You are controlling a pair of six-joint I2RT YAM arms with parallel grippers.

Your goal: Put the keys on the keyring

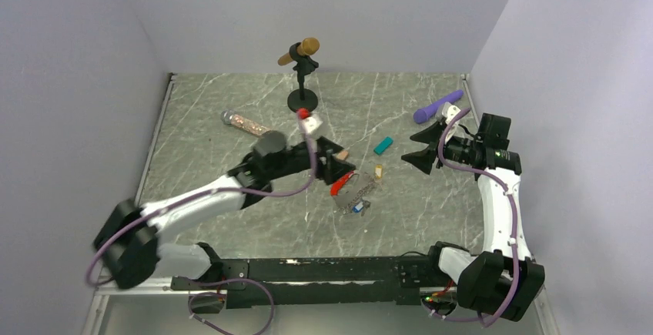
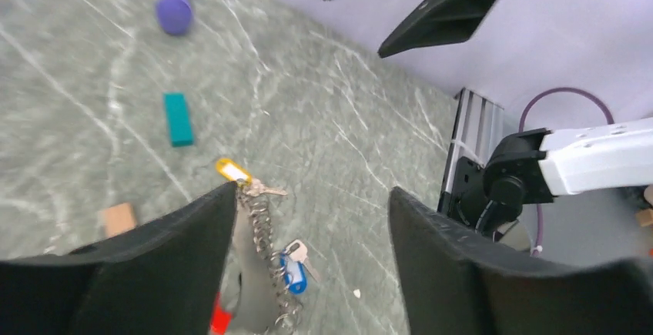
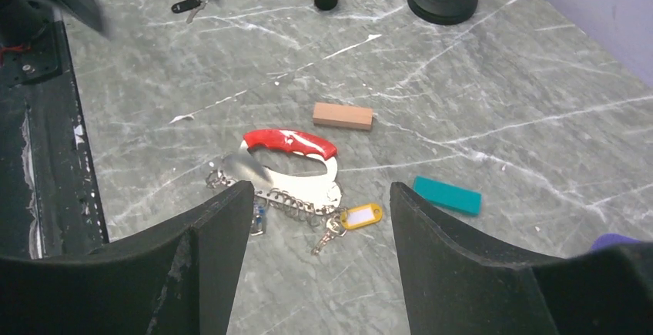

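The keyring lies mid-table, with a red handle (image 3: 291,142) and a silvery chain (image 3: 296,202) of small rings. A yellow-tagged key (image 3: 362,216) lies at the chain's one end. A blue-tagged key (image 2: 293,269) lies against it further along. A black-tagged key (image 3: 185,5) lies apart, on the table's left side. My left gripper (image 2: 312,191) hovers well above the keyring (image 1: 344,184). Its jaws stand open with nothing between them. My right gripper (image 3: 319,187) stands open and empty, raised to the right of the keyring.
A salmon block (image 1: 341,154) and a teal block (image 1: 383,145) lie just behind the keyring. A purple stick (image 1: 437,106) lies at the back right. A microphone stand (image 1: 302,81) and a glittery tube (image 1: 245,124) stand and lie further back.
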